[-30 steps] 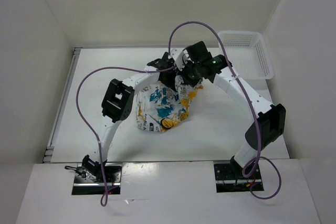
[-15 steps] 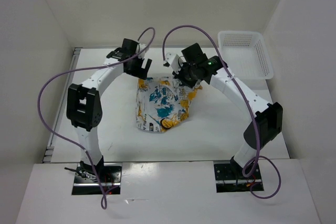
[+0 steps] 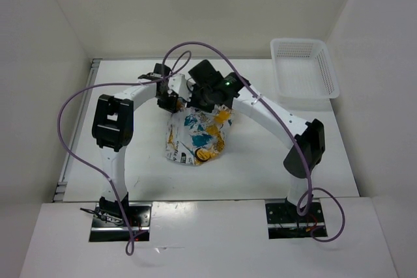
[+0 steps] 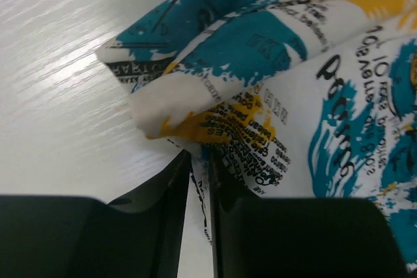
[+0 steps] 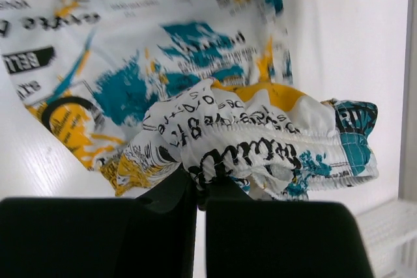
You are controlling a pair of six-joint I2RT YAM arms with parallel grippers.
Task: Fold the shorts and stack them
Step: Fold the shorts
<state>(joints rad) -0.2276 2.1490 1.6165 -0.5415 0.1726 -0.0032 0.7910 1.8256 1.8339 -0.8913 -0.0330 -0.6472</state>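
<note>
The shorts [image 3: 195, 138], white with teal, yellow and black print, lie crumpled mid-table with their far end lifted. At the far left corner of the shorts [image 4: 313, 96] my left gripper [image 4: 200, 161] is nearly shut around a thin edge of fabric, low over the table; from above, the left gripper [image 3: 171, 99] sits at that same corner. My right gripper [image 5: 201, 187] is shut on the gathered elastic waistband of the shorts [image 5: 260, 135], holding it bunched above the rest. In the top view the right gripper [image 3: 203, 96] is close beside the left one.
A white mesh basket [image 3: 303, 73] stands at the back right of the table, and its corner shows as the basket [image 5: 391, 232] in the right wrist view. Purple cables loop over both arms. White walls enclose the table on three sides.
The left arm swung out to the left, then came back to the shorts' far left corner and nearly closed around the fabric. The right gripper carried the waistband leftward.
</note>
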